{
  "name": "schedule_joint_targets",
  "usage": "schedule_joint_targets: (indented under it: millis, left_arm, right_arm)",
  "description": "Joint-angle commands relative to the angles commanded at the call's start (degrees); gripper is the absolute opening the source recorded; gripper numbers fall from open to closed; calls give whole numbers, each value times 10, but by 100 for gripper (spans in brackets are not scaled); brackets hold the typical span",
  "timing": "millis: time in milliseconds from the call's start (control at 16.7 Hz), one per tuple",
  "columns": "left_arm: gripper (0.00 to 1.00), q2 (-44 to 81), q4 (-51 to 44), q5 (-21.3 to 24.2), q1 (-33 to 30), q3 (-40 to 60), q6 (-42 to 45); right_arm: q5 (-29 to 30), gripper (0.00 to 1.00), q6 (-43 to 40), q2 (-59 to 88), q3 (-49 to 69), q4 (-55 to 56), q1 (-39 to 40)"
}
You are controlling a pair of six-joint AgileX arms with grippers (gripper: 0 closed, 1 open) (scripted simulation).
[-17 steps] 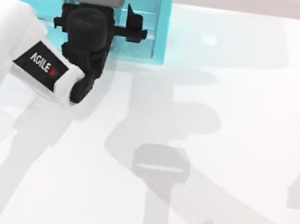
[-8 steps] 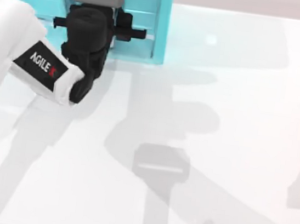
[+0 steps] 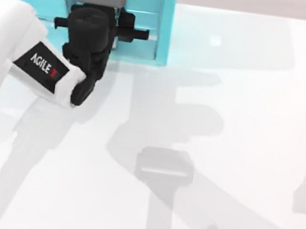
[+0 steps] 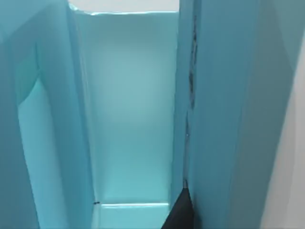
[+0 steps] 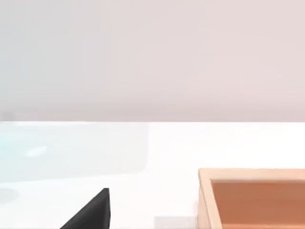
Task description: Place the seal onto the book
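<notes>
White tabletop (image 3: 228,102) stretches across the top view, crossed by grey arm shadows, and a teal-blue shelf unit (image 3: 166,20) stands at its far left. My left arm reaches from the left edge to the shelf's front, and my left end effector (image 3: 131,31) is pushed into the opening of one compartment, just beside the shelf's right-hand wall. I cannot tell whether its fingers are apart or together. A small reddish and white thing shows at the far edge of the top view, inside the shelf just beyond the left wrist; it is too cut off for me to say whether it is the seal. From the left wrist view I look into a tall teal compartment with a partition (image 4: 188,109) beside a dark fingertip (image 4: 180,212). From the right wrist view I see one dark fingertip (image 5: 93,212) of my right end effector over the white tabletop, near an orange-brown wooden box (image 5: 252,198); I cannot tell how that end effector's fingers stand either.
</notes>
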Motion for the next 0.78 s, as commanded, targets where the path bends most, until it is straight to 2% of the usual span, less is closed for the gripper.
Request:
schedule_joint_targets:
  millis: [360,780]
  left_arm:
    - [0,-65,-42,-14,-22,-31,-1]
    - [0,-363,-207,-81,-86,-154,-8]
  right_arm:
    - [0,100,0,0,0,0,0]
    - [0,100,0,0,0,0,0]
